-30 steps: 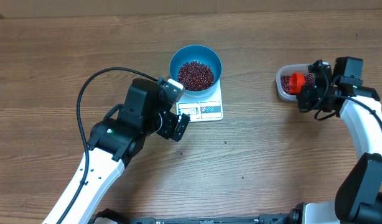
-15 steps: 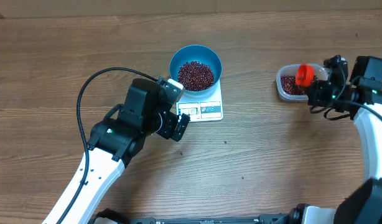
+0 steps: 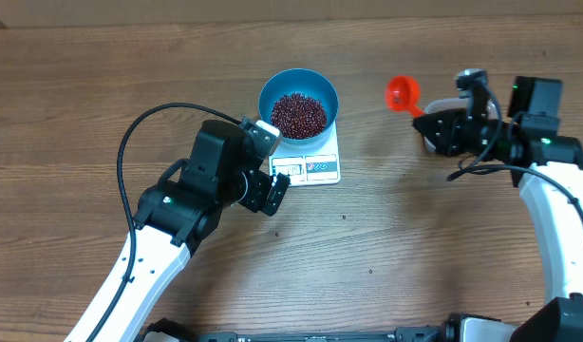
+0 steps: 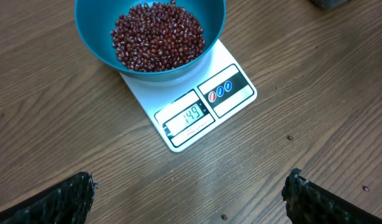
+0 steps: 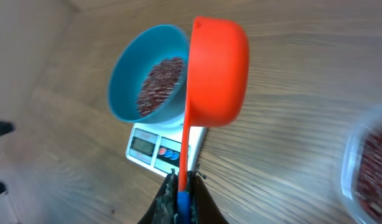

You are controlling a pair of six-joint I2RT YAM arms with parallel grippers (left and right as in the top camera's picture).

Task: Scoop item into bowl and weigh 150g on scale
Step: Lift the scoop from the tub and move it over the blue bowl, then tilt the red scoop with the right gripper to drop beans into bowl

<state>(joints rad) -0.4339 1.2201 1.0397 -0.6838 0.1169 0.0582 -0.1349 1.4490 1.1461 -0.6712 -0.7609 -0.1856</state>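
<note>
The blue bowl (image 3: pixel 299 99) holds a heap of dark red-brown beans (image 3: pixel 299 115) and stands on the white scale (image 3: pixel 318 168). In the left wrist view the scale's display (image 4: pixel 190 117) reads 149. My left gripper (image 4: pixel 188 194) hovers just in front of the scale, open, with only bare table between its fingers. My right gripper (image 5: pixel 183 186) is shut on the handle of an orange scoop (image 5: pixel 219 68). The scoop (image 3: pixel 402 93) hangs in the air to the right of the bowl. I cannot see whether it carries beans.
A clear container of beans (image 5: pixel 367 163) sits at the right, mostly hidden under my right gripper (image 3: pixel 436 125) in the overhead view. A few stray beans (image 4: pixel 289 137) lie on the wooden table near the scale.
My right arm has lifted the scoop out of the clear container and carried it left toward the bowl. The left arm has not moved.
</note>
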